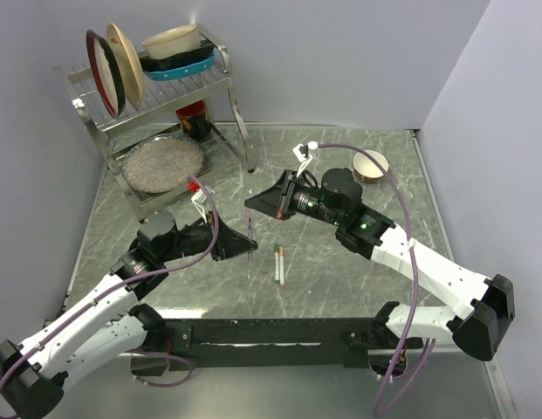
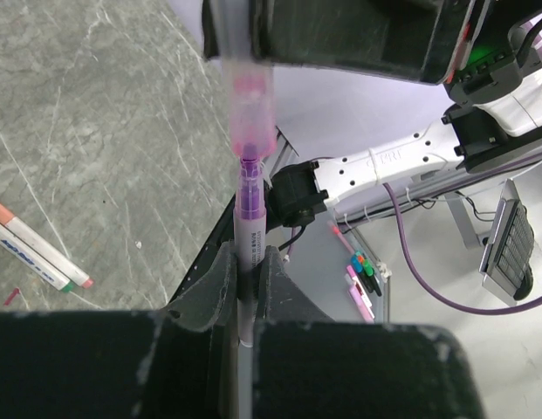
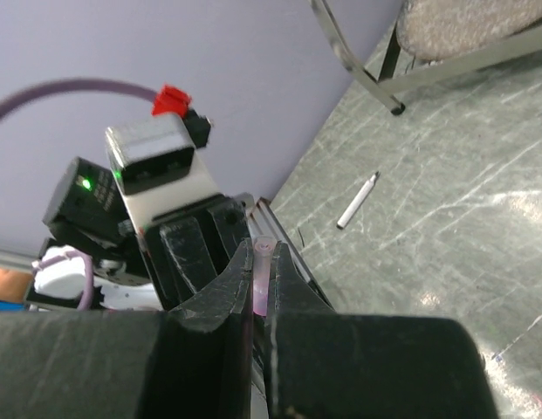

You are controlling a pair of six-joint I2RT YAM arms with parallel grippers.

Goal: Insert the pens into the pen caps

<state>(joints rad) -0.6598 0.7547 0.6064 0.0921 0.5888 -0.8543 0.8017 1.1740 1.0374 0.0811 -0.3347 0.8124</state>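
Grey marble table (image 1: 340, 292). Top: we see left gripper (image 1: 248, 246) and right gripper (image 1: 252, 209) facing, tip to tip. Left wrist: jaws pinch purple pen (image 2: 250, 236), axis in line with pink cap (image 2: 251, 118), tip at mouth. Right wrist: jaws pinch same cap.

The pen's (image 2: 251, 218) lower barrel is hidden inside the left gripper (image 2: 247, 279), the cap (image 2: 251, 113) blurs towards the top edge in the left wrist view, only its rim shows from the right gripper (image 3: 262, 266), and two other pens (image 2: 39, 253) run off that view's left edge.
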